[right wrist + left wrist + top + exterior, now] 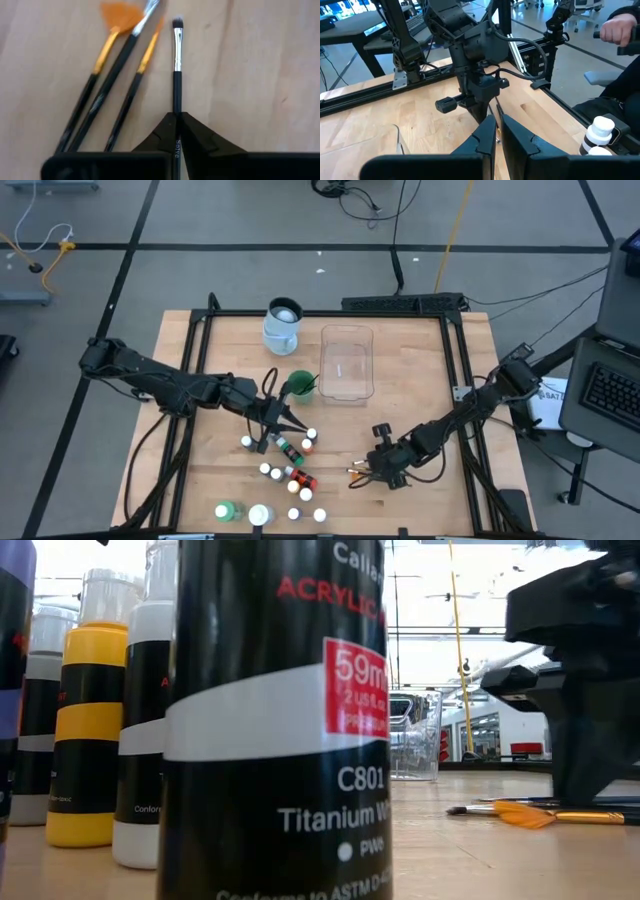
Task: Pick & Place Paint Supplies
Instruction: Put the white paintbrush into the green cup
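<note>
Right hand [177, 131] pinching one thin brush [176, 75] on the worktop [260, 75].
Its long axis runs straight out from the fingertips, bristles pointing away; three brushes [112, 75] lie just beside, angled.
Left hand [494, 131] pressed together.

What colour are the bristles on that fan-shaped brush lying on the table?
Orange. The fan-shaped brush shows best in the right wrist view, lying beside the other brushes.

Both arms were matte black, built of slim jointed links with black cables looping alongside. The right gripper [178, 131] ended in 2 tapered, wedge-shaped black fingers under a broad flat black bar, and the left gripper [496, 131] had the same 2 angular fingers. The right arm's wrist carried a blocky housing with a short stubby knob.
</note>
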`<state>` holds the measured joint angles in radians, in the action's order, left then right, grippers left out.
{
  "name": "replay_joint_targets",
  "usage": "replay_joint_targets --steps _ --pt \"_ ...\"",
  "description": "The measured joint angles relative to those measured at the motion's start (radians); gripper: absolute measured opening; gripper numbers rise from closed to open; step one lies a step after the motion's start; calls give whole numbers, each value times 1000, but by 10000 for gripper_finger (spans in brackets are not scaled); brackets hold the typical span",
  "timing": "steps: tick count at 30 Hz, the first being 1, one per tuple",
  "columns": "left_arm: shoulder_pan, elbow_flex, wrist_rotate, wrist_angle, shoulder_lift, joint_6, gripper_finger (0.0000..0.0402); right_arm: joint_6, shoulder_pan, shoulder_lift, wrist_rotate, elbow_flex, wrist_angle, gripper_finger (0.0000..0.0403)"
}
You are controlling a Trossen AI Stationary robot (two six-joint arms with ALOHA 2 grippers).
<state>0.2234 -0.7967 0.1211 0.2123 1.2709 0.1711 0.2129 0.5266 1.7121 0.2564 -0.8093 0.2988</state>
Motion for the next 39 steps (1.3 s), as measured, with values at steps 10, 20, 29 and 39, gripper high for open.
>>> replay_joint_targets --steps 10,20,29,39 --pt "0 0 0 4 0 -134 33 -235 23 -40 257 -136 70 0" --pt "14 0 -34 32 22 -272 33 -889 127 -57 722 -253 -126 1" --pt "10 0 -106 114 135 -283 79 -1552 131 -54 767 -161 -616 1" --pt "-121 -1 107 217 194 -400 231 -2078 97 45 682 -89 -924 0"
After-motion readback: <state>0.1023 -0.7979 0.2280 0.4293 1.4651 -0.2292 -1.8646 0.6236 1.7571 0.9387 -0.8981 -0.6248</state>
